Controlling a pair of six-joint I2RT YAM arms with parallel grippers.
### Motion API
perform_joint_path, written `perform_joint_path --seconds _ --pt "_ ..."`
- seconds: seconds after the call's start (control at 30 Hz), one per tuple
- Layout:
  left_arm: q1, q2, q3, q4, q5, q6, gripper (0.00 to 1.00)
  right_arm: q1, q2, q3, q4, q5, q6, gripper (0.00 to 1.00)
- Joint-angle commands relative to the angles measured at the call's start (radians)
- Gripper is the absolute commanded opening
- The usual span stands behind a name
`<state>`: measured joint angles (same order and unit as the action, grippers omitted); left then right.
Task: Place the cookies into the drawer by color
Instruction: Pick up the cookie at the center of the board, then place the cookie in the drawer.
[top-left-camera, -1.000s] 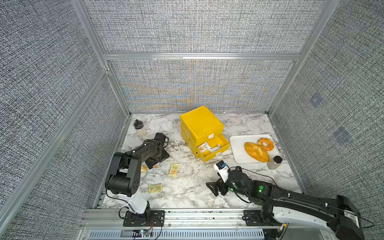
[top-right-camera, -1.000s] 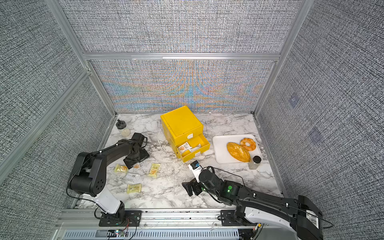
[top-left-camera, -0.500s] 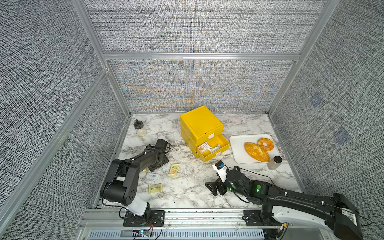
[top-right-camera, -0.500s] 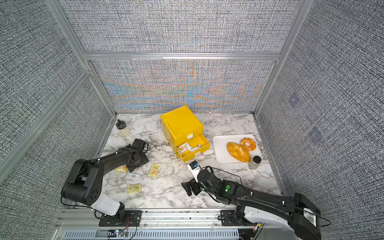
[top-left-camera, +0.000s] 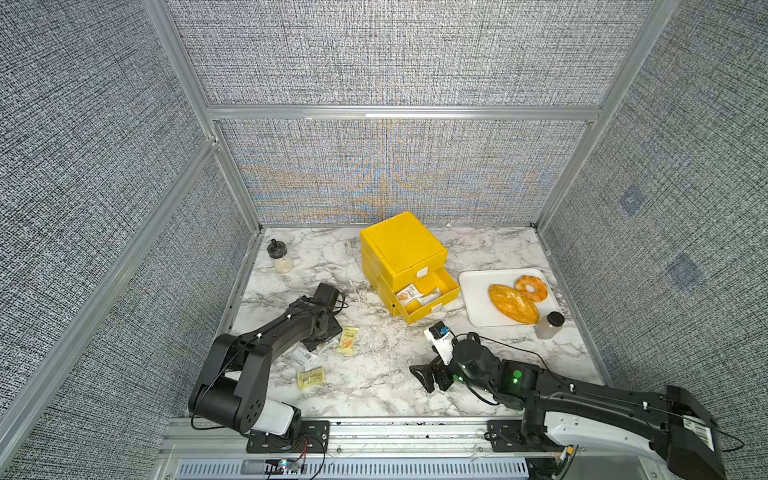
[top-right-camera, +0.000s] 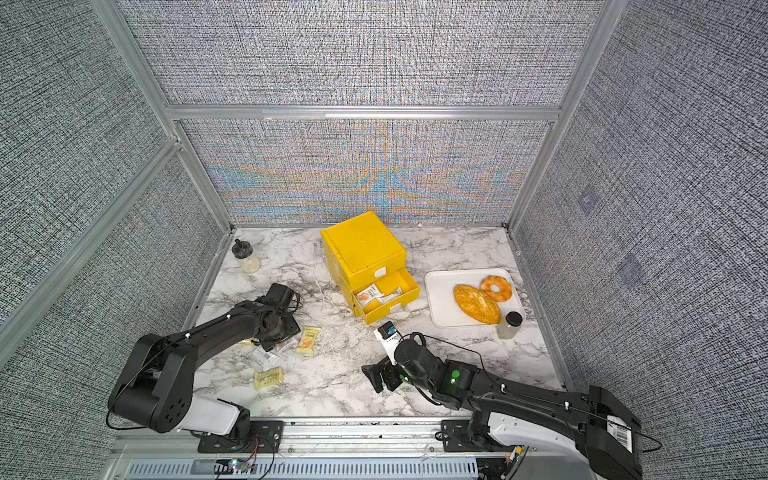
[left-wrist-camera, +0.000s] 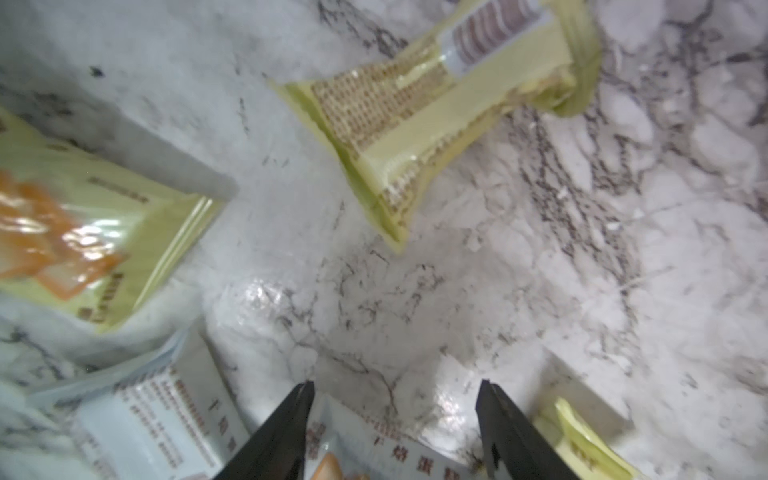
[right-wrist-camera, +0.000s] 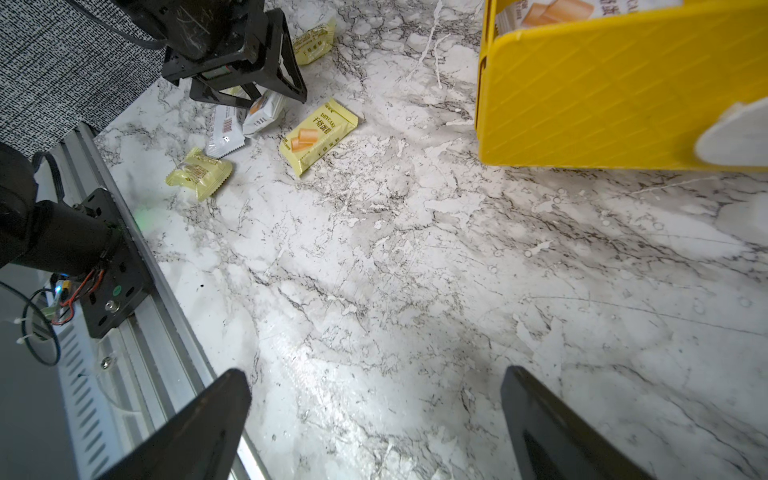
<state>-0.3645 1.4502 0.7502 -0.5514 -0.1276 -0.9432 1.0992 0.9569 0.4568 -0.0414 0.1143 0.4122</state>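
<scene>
Shows marble table (top-left-camera: 374, 395); at 12 o'clock, yellow drawer (top-left-camera: 399, 249), one compartment pulled out, holding white cookies (top-left-camera: 409, 294). At 5 o'clock, right claw (right-wrist-camera: 376, 374), wide, empty. At 8 o'clock, left claw (left-wrist-camera: 395, 397), half-narrowed, straddling a white cookie (left-wrist-camera: 399, 449) beside loose yellow cookies (top-left-camera: 348, 338).

Tabletop (top-left-camera: 374, 386) centre free; drawer (top-left-camera: 401, 249), tray (top-left-camera: 473, 291) block rear; cookies (top-left-camera: 347, 338) crowd L gripper (left-wrist-camera: 395, 390).

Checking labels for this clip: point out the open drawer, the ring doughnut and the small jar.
open drawer (top-left-camera: 419, 313), in a top view, front wall
ring doughnut (top-left-camera: 522, 286), in a top view, ring's left side
small jar (top-left-camera: 281, 263), in a top view, glass body
</scene>
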Motion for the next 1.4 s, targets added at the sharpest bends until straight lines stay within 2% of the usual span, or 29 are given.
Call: perform_joint_path --seconds 0.0,0.27,0.47,0.7,0.9,1.07,1.37 --pt "-0.011 -0.034 0.012 -0.033 0.025 -0.009 0.66 0.001 0.001 0.007 0.017 0.005 0.002 0.99" --pt "-0.073 -0.130 0.064 -0.080 0.033 -0.027 0.65 0.002 -0.008 0.003 0.014 0.023 0.009 0.99" --pt "-0.176 -0.188 0.143 -0.112 0.007 -0.061 0.65 0.002 -0.047 -0.019 -0.001 0.091 0.044 0.99" --pt "-0.318 -0.174 0.290 -0.143 -0.059 -0.086 0.64 0.001 -0.107 -0.043 -0.032 0.148 0.082 0.99" --pt "-0.448 -0.084 0.461 -0.165 -0.137 -0.089 0.63 0.002 -0.138 -0.061 -0.040 0.156 0.096 0.99" --pt "-0.546 0.047 0.626 -0.203 -0.213 -0.073 0.63 0.001 -0.147 -0.069 -0.045 0.158 0.106 0.99" --pt "-0.639 0.277 0.909 -0.301 -0.385 -0.027 0.64 0.002 -0.186 -0.074 -0.082 0.168 0.120 0.99"
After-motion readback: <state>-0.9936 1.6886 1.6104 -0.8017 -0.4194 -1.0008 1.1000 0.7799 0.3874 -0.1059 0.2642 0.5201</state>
